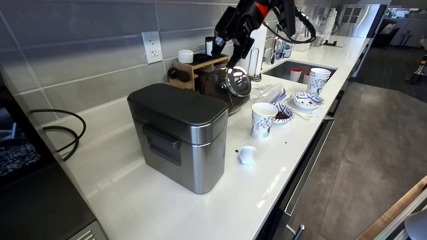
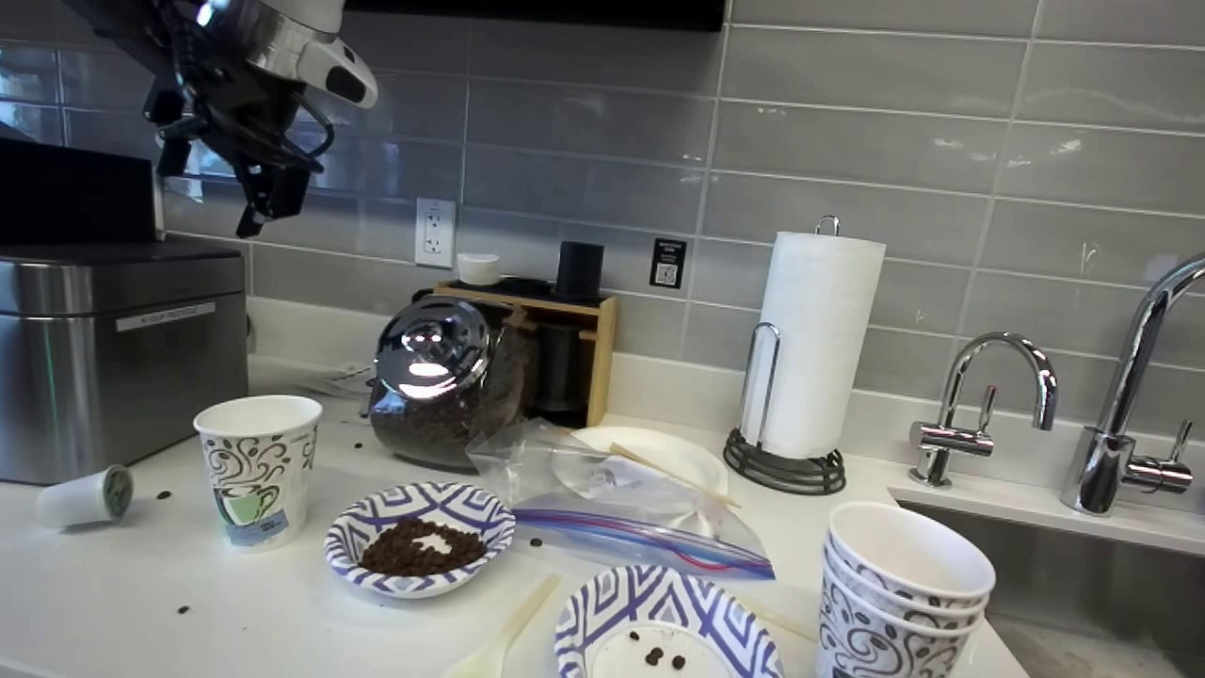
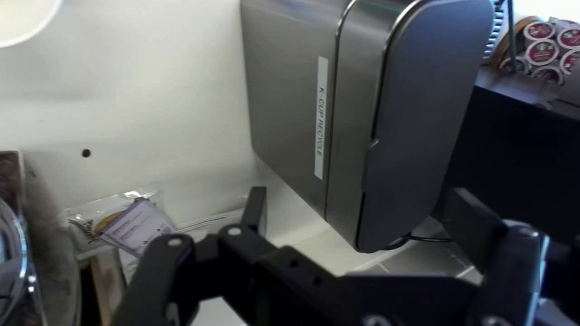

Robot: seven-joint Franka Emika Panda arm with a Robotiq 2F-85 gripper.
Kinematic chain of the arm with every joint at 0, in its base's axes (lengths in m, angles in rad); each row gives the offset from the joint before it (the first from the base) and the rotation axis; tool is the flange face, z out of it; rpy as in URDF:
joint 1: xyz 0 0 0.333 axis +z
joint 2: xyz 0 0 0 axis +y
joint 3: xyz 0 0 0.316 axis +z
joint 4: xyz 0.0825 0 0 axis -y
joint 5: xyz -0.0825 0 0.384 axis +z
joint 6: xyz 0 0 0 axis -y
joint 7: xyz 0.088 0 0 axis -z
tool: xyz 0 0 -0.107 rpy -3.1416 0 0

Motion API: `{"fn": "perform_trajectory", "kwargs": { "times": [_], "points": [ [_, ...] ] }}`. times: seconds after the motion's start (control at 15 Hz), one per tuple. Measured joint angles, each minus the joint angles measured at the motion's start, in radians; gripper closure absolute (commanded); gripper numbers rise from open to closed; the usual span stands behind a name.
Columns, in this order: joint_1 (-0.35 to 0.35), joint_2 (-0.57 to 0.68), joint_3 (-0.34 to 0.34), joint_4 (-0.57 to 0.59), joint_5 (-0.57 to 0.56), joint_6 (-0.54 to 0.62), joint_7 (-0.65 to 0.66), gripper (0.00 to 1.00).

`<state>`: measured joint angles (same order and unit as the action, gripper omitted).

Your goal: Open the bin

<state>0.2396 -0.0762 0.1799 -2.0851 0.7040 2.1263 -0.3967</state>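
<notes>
The bin (image 1: 208, 160) is a boxy brushed-steel container with a flat dark lid (image 1: 176, 103). It stands upright on the counter with the lid shut. A dark recessed panel (image 1: 163, 146) is on one long side. The bin also shows in an exterior view (image 2: 179, 367) and in the wrist view (image 3: 290, 90), with a "K-CUP RECYCLE" label (image 3: 321, 117) on the opposite side. My gripper (image 1: 223, 59) is open and empty, above the counter and apart from the bin. It also shows in an exterior view (image 2: 209, 200) and in the wrist view (image 3: 358, 194), fingers spread wide.
A glass jar (image 2: 442, 386) with a shiny lid lies tilted beside a wooden rack (image 2: 602, 377). A paper cup (image 1: 261, 123), a small white pod (image 1: 247, 155), bowls (image 1: 307, 100) and a plastic bag (image 2: 640, 508) are nearby. A black appliance (image 1: 33, 186) flanks the bin.
</notes>
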Motion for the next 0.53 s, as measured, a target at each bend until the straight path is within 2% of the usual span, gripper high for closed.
{"fn": "perform_trajectory", "kwargs": {
  "times": [0.27, 0.53],
  "points": [
    [0.002, 0.065, 0.006, 0.034, 0.111, -0.018, -0.123, 0.0],
    [0.002, 0.142, 0.019, 0.087, 0.155, -0.079, -0.167, 0.0]
  ]
}}
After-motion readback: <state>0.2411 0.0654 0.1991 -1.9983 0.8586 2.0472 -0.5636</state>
